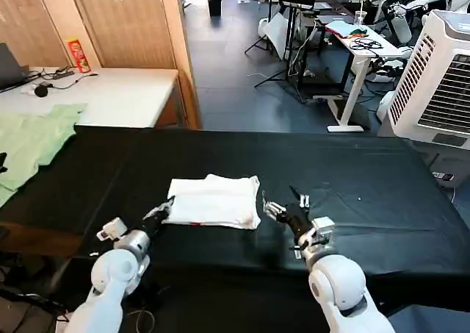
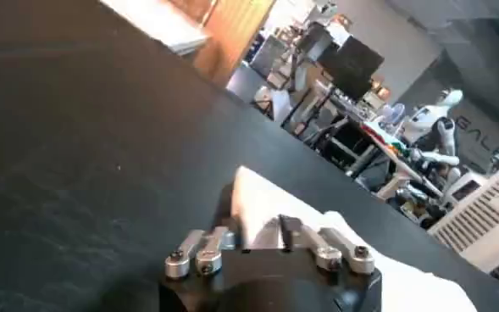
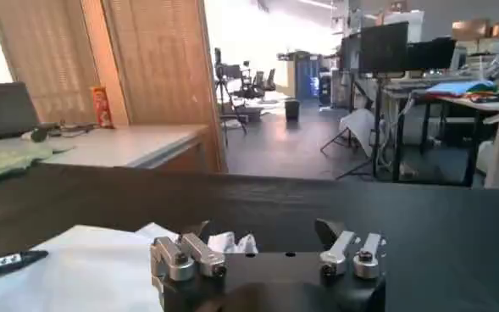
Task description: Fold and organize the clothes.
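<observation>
A: T-shirt (image 1: 214, 201) folded into a white rectangle, mid tabletop (image 1: 367, 178), long axis running left–right between both arms.

B: Left gripper (image 1: 160, 214) at its left edge, nearer; whether it pinches cloth, cannot tell. Right gripper (image 1: 283, 209) just beside the right edge, fingers spread.

A: Right wrist view shows the crumpled right edge (image 3: 232, 244).

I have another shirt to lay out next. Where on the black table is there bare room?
The black table is bare right of the right gripper, and along the far edge behind the folded white T-shirt. It is crowded around the shirt, flanked by the left gripper, and near the pale green garment.
</observation>
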`<state>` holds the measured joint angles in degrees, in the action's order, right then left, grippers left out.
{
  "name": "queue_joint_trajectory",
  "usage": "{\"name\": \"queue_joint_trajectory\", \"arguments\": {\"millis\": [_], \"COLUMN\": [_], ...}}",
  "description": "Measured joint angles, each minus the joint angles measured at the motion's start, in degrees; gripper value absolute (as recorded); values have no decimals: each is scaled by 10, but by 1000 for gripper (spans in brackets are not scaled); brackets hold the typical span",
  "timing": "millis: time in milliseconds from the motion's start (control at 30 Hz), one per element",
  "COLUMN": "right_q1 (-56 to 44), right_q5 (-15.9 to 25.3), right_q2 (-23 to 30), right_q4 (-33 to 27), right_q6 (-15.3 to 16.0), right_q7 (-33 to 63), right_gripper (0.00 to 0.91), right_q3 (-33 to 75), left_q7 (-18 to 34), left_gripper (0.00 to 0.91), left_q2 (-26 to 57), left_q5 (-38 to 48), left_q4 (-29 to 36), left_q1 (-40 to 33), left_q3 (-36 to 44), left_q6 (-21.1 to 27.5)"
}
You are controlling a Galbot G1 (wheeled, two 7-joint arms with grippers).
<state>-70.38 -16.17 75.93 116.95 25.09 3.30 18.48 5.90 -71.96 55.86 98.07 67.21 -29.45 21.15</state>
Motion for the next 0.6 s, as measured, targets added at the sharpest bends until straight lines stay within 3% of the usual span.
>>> {"name": "queue_joint_trajectory", "arguments": {"millis": [200, 600], "right_q1": [-4, -10], "right_q5": [2, 3], "right_q2": [1, -3], "right_q4": [2, -2], "right_q6": [1, 5], "right_q7": [1, 3], "right_gripper": [878, 878], "right_q3": [8, 32], "left_q7": [1, -25], "left_gripper": [0, 0], "left_q2": [10, 115], "left_q5": [-31, -234], "left_q4": [15, 64], "left_q1": [3, 16], "left_q3": [-4, -44], "left_q6": [8, 12]}}
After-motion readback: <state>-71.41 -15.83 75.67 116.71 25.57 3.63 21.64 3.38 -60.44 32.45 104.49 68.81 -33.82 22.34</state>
